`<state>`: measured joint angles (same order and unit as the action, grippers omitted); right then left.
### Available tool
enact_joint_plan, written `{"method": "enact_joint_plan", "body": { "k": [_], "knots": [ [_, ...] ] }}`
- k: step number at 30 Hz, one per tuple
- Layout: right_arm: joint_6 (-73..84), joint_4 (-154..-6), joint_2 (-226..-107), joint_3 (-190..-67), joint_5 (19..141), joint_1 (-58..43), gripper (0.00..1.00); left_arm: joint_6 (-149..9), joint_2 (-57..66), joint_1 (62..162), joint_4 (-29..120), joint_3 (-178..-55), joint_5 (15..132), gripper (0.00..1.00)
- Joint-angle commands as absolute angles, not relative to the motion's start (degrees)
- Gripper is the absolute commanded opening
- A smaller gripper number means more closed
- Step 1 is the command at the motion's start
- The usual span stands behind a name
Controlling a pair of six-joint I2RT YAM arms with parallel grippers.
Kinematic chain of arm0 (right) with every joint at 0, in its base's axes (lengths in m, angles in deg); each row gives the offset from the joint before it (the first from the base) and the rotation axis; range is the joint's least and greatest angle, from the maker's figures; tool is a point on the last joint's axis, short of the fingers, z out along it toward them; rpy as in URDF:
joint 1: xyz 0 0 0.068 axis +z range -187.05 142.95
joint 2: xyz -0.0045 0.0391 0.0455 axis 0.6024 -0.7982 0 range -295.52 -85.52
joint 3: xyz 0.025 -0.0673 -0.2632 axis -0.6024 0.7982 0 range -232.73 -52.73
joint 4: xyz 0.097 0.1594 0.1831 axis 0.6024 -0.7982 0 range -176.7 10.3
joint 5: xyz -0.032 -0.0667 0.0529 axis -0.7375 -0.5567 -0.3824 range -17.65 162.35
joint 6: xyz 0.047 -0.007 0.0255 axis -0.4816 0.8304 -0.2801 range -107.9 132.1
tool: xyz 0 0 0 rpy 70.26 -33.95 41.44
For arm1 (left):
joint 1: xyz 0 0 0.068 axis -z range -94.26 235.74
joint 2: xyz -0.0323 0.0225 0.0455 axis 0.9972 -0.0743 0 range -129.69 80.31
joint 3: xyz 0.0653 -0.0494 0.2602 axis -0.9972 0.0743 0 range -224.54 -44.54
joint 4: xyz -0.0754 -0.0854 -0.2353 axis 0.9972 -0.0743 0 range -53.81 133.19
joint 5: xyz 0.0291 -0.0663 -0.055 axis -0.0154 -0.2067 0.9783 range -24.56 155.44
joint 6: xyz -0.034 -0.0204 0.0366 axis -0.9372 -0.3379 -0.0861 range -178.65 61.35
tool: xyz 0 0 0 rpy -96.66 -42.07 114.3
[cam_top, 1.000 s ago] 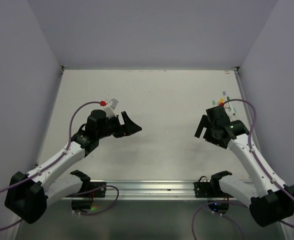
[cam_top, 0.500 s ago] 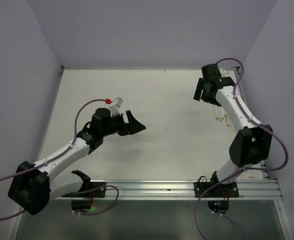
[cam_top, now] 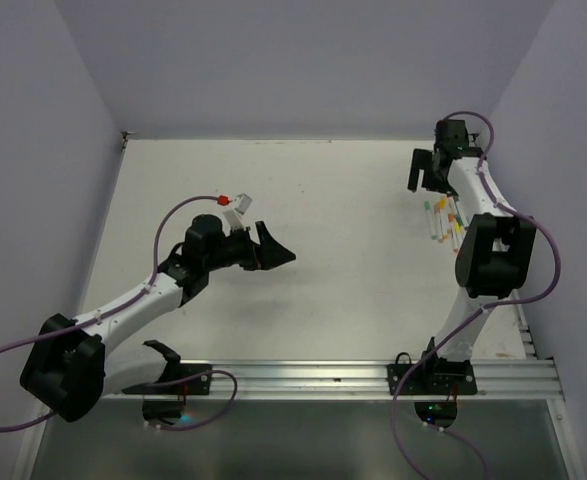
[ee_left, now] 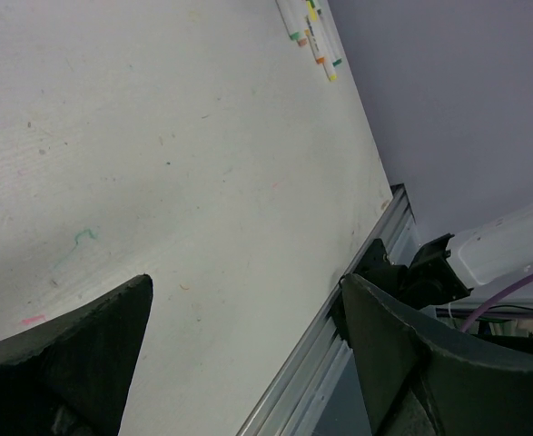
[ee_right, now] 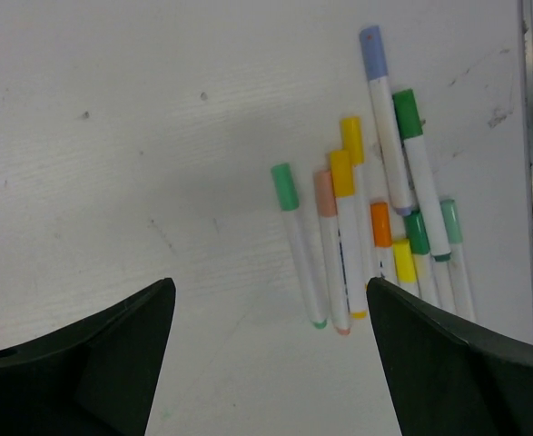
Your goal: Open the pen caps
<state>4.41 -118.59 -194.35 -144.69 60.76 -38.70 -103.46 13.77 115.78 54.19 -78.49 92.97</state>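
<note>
My right jaws hung spread wide, facing the pens (ee_right: 350,245), their pen caps (ee_right: 284,186) on, to pick one; my left jaws hovered released over the worktop (cam_top: 323,190), ready to pull.

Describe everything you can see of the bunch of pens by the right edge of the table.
The pens are about ten slim white plastic markers with coloured caps: greens, yellows, orange, peach and one pale blue. All of them look fitted. The markers lie flat on the white table, roughly parallel in a loose bunch, several touching side by side, close to the rail at its right edge. Nothing grips them; the right gripper hangs open above them.
</note>
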Motion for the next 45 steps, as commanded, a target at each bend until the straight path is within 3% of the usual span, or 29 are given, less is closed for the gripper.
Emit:
{"method": "enact_joint_plan", "body": {
  "k": [1,8,18,45],
  "knots": [
    [10.5,-115.9,-196.5,-149.0,68.7,-41.5,0.90,-102.3,13.7,116.0,58.7,-77.8,95.2,0.88],
    [15.9,-117.1,-199.3,-149.1,72.2,-41.8,0.84,-102.2,14.4,115.9,58.7,-77.3,95.3,0.88],
    [16.8,-113.5,-200.2,-140.6,73.7,-44.0,0.67,-102.5,14.5,116.0,59.4,-76.7,95.9,0.87],
    [17.8,-111.9,-203.4,-137.3,73.7,-45.0,0.54,-102.5,14.1,116.0,59.8,-76.5,97.5,0.87]
  ]
}}
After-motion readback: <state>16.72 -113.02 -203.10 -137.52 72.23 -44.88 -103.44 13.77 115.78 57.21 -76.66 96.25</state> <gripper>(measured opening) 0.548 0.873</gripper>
